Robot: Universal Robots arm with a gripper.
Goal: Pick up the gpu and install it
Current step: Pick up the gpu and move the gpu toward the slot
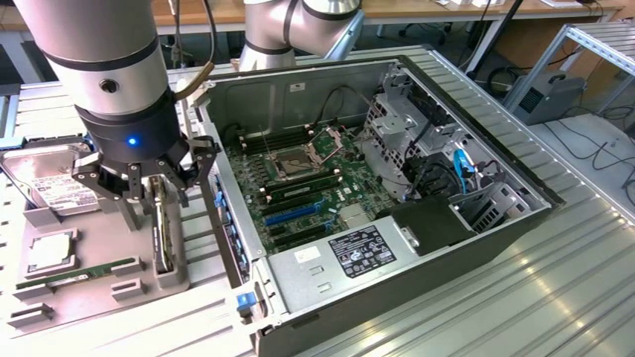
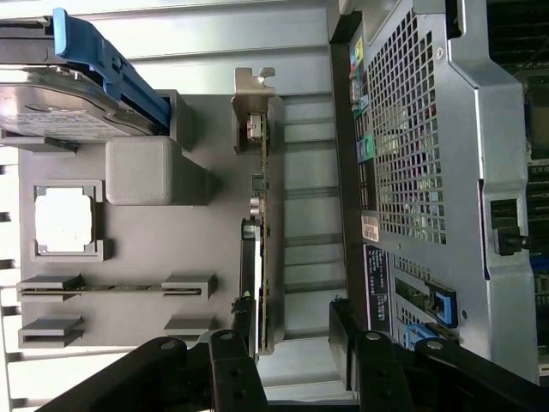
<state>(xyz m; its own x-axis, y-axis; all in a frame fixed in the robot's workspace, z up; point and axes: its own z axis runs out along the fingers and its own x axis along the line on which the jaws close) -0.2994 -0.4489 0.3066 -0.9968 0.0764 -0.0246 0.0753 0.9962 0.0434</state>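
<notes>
The gpu (image 1: pixel 159 239) stands on its long edge in a slot of the grey holder plate (image 1: pixel 94 303) at the exterior view's left. From the wrist it appears edge-on as a thin card (image 2: pixel 264 215) with its silvery bracket (image 2: pixel 254 93) at one end. My gripper (image 1: pixel 157 195) hangs straight over it, open, holding nothing. Seen from the wrist, the gripper (image 2: pixel 292 343) has its black fingers (image 2: pixel 233 348) on either side of the card's line, with the card much nearer one finger. The open computer case (image 1: pixel 397 186) lies just beside the holder, motherboard up, with a blue expansion slot (image 1: pixel 293 214).
On the holder plate (image 2: pixel 206 257) sit a silver hard drive (image 1: pixel 55 182) in a blue-trimmed mount (image 2: pixel 111 69), a square processor (image 2: pixel 64 219) and a narrow green memory stick (image 1: pixel 74 277). The case's perforated rear wall (image 2: pixel 420 137) stands close beside the card. Slatted metal tabletop surrounds everything.
</notes>
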